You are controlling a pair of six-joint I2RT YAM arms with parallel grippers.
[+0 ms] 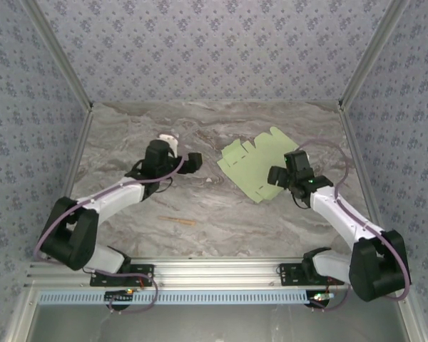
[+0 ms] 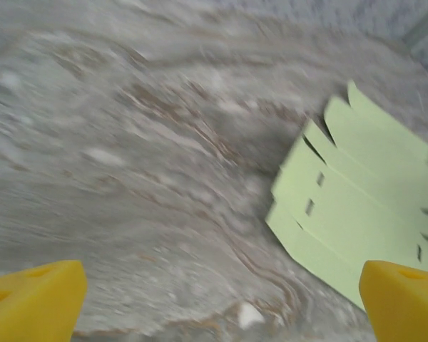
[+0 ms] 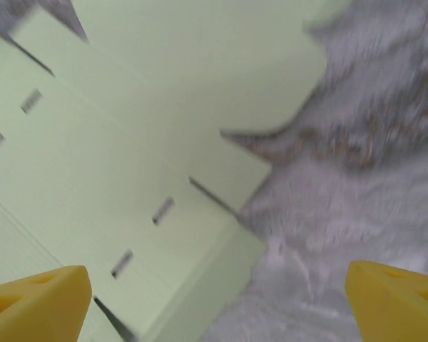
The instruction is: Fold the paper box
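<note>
Nothing folded yet: the paper box [image 1: 260,165] is an open sheet.
It lies flat, right of the middle of the surface [image 1: 221,214], so every fold is left to do. The left tool [image 1: 191,162] and right tool [image 1: 277,176] gape wide and empty, the right over the sheet's near edge. The surface is grey marble; the walls [image 1: 214,43] are floral.

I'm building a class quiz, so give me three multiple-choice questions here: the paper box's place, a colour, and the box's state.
1. Where is the paper box? A by the left arm's base; B right of centre on the table; C against the back wall.
2. Colour of the fingertips? A yellow; B red; C black.
3. The paper box's state? A closed up; B flat, unfolded; C crumpled.
B: it lies by the right end effector. A: both wrist views show yellow. B: tabs and slots lie spread flat.
</note>
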